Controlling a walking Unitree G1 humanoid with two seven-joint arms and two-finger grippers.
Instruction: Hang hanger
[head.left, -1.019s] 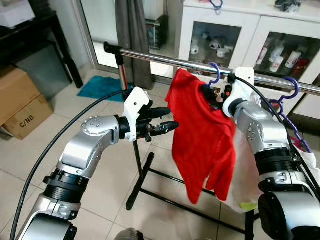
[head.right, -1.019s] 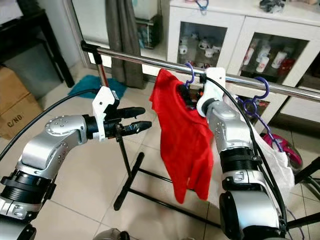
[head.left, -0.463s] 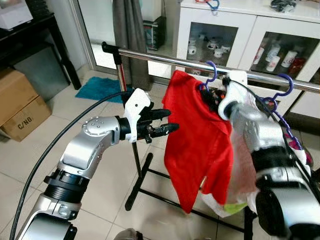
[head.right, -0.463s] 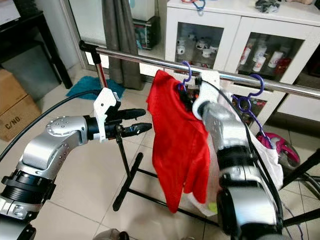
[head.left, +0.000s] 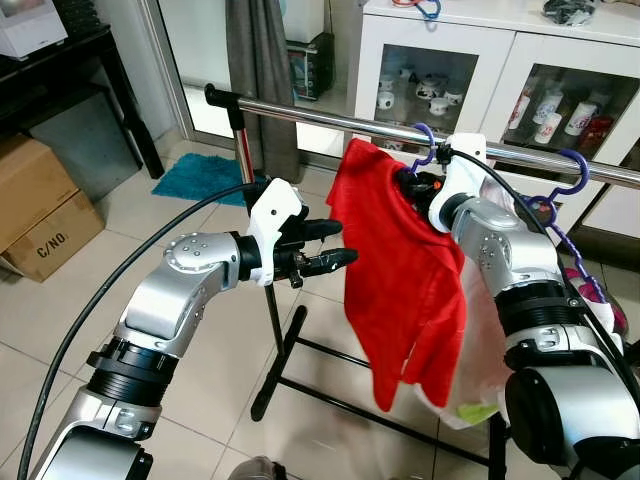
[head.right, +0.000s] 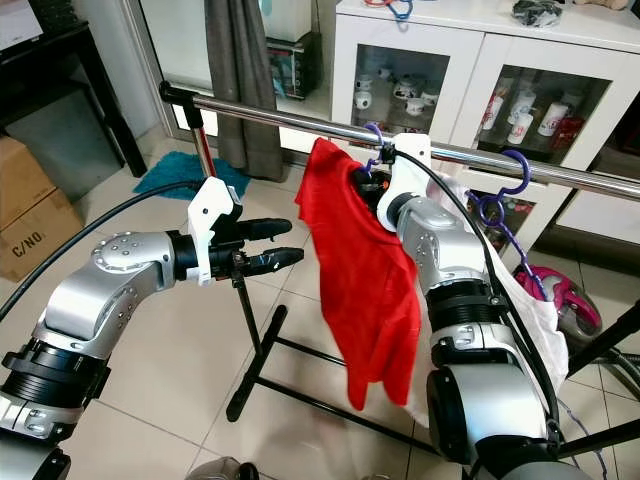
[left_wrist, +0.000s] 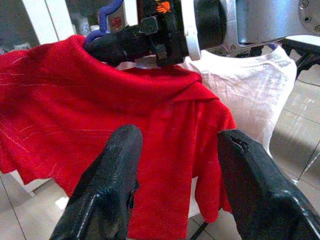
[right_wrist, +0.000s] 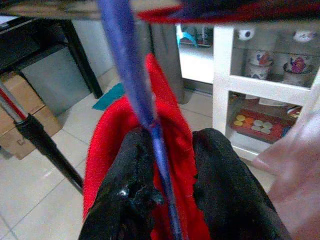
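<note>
A red shirt (head.left: 400, 270) hangs on a purple hanger (head.left: 428, 140), whose hook is at the silver rail (head.left: 320, 115) of a clothes rack. I cannot tell whether the hook rests on the rail. My right gripper (head.left: 412, 184) is at the shirt's collar, partly open around the hanger's neck. In the right wrist view the purple stem (right_wrist: 125, 65) runs between the two black fingers (right_wrist: 125, 200). My left gripper (head.left: 345, 243) is open, held level just left of the shirt and apart from it. The red shirt (left_wrist: 100, 125) lies beyond its spread fingers.
A second purple hanger (head.left: 565, 175) with a white garment (head.left: 480, 370) hangs on the rail to the right. The rack's black post (head.left: 245, 150) and floor bars (head.left: 330, 390) stand below. Behind are a white glass-door cabinet (head.left: 480, 70), a curtain (head.left: 255, 60) and a cardboard box (head.left: 40, 210).
My right arm moved with the hanger: the red shirt swung slightly left, then back right. The left gripper stayed open in nearly the same place.
</note>
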